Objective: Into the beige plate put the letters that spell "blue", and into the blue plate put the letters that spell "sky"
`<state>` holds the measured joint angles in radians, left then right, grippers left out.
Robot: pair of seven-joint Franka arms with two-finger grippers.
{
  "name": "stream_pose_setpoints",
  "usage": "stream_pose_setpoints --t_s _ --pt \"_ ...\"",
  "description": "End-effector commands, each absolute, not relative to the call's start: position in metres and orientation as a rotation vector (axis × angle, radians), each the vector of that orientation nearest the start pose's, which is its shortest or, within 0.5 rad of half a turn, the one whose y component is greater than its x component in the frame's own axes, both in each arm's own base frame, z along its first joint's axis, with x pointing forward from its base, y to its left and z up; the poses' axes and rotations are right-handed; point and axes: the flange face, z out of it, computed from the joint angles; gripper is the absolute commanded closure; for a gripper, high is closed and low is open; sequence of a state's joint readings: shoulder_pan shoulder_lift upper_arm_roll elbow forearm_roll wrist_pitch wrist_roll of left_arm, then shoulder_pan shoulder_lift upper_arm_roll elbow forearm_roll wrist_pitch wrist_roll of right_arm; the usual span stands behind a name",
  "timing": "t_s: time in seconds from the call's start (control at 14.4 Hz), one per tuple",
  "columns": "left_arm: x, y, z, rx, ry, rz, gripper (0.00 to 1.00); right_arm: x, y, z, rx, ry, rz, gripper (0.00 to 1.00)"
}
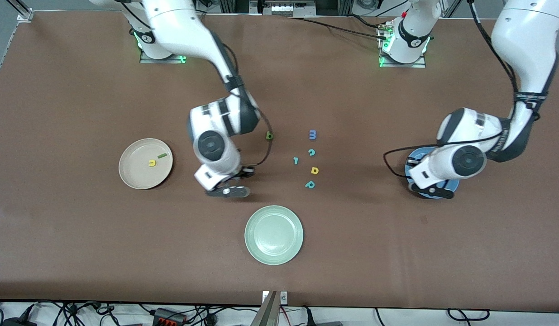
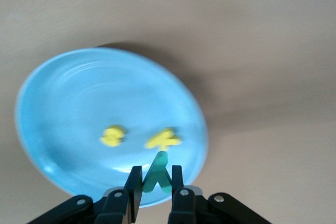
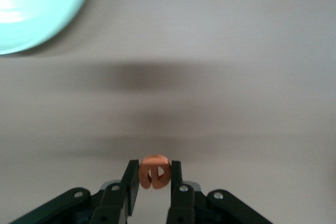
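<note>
My right gripper [image 1: 228, 191] [image 3: 154, 174] is shut on the orange "e" [image 3: 154, 171] and hangs over bare table between the beige plate [image 1: 130, 174] and the pale green plate. The beige plate holds the yellow "u" [image 1: 152, 163] and the dark green bar "l" [image 1: 162, 155]. The green "b" [image 1: 269, 135] lies on the table beside the right arm's wrist. My left gripper [image 1: 431, 191] [image 2: 156, 177] is shut on the teal "y" [image 2: 157, 174] over the blue plate [image 1: 414, 159] [image 2: 79, 93]. In that plate lie the yellow "s" [image 2: 113, 135] and yellow "k" [image 2: 163, 139].
A pale green plate [image 1: 274, 234] [image 3: 37, 3] sits nearest the front camera. Mid-table lie a blue "m" [image 1: 312, 134], teal "c" [image 1: 311, 152], teal hooked piece [image 1: 296, 160], yellow "a" [image 1: 314, 170] and teal "p" [image 1: 310, 184].
</note>
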<state>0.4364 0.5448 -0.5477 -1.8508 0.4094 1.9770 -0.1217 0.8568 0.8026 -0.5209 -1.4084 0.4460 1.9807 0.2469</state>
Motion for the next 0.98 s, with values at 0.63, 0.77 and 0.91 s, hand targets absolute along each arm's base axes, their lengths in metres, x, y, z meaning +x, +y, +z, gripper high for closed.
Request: stream_pose_setpoints --t_s 0.63,0.77,0.91 --pt "0.619 -0.016 0.318 -2.932 0.283 0.502 0.00 0.610 0.080 0.209 -3.131 -0.106 0.658 0.82" --pt "0.629 -0.023 0.363 -2.924 0.269 0.517 0.00 0.605 0.051 0.201 -3.124 -0.178 0.652 0.82" --pt "0.633 -0.026 0.399 -2.936 0.246 0.528 0.00 0.601 0.033 0.195 -3.114 -0.221 0.647 0.80"
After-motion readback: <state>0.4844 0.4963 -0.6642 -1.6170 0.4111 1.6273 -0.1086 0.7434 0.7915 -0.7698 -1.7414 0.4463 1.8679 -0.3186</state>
